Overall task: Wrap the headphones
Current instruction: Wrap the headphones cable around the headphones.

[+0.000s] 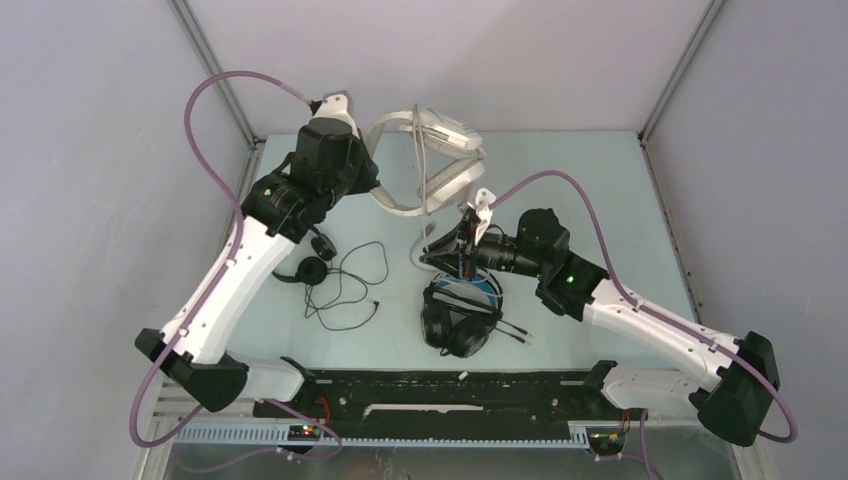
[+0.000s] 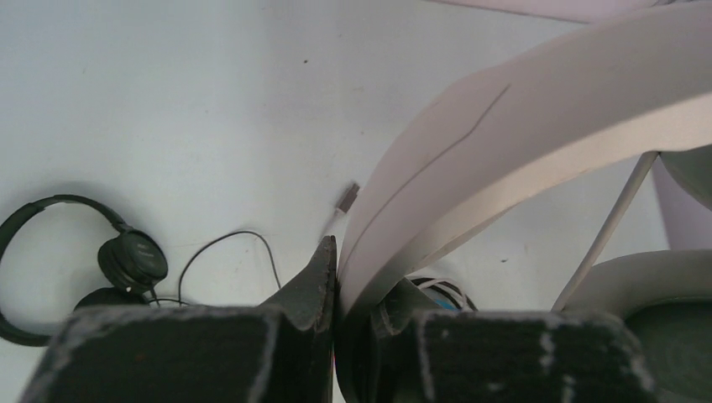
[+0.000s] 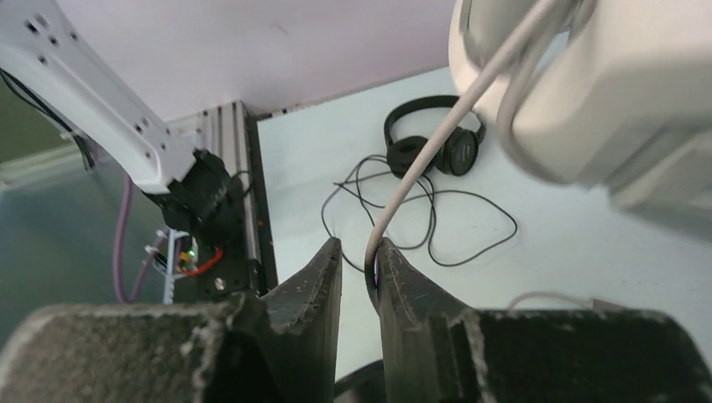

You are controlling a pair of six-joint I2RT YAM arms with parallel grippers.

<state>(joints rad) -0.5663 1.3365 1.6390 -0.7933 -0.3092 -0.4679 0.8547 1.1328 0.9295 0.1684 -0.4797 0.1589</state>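
The left gripper (image 2: 336, 277) is pinching the headband of the white-grey headphones (image 1: 428, 160) and holding them raised at about twelve o'clock on the table (image 1: 600, 200), seemingly so their cord (image 3: 437, 143) hangs free for winding. The right gripper (image 3: 359, 260) has that pale cord between partly open fingers, not yet gripped, near six o'clock of the cups. The headset is looking bulky and smooth, with its cord trailing slack. The black pair with blue lining (image 1: 462, 315) is lying at six o'clock, the thin black pair (image 1: 310, 268) at nine.

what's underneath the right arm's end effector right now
Directly below the right end effector lies the bulky black headset with its blue-lined band, resting on the table. The end effector and wrist cover the top of that band, so what sits there cannot be seen.
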